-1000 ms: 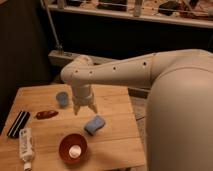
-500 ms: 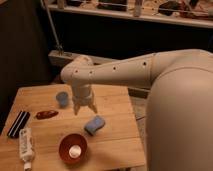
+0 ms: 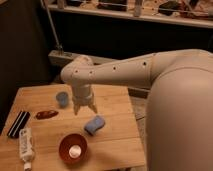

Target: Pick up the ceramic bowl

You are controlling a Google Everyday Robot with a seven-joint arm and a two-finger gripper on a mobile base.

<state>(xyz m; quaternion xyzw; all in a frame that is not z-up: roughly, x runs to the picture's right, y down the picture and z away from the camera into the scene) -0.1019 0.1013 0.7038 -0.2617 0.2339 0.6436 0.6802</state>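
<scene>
Nearest me, close to the near edge of the light wooden tabletop (image 3: 118, 142) and a little left of its middle, sits the round, shallow, glossy red-orange ceramic bowl (image 3: 73, 148), upright, with a pale spot showing inside it that I cannot identify. By the near-left corner lies a white tube with printed markings (image 3: 26, 145), and a flat black oblong item (image 3: 18, 123) lies along the left edge beyond it. Further in, a soft-looking pale blue block (image 3: 94, 125) lies just right of the middle, a small dark-red oblong object (image 3: 46, 114) lies toward the left edge, and a small blue-grey cup (image 3: 62, 98) stands toward the far edge. The tool (image 3: 85, 109) hangs pointing down over the middle of the tabletop, between the cup and the blue block, on the end of the white jointed arm (image 3: 115, 72); its prongs look spread apart and it has hold of nothing. Against the views from the last second I see no change at all: the arm holds the same pose and the bowl has not shifted. I read that as the approach not having started. The tool is well apart from the bowl, on its far side, so I judge it must come toward the near edge and drop onto the rim.
</scene>
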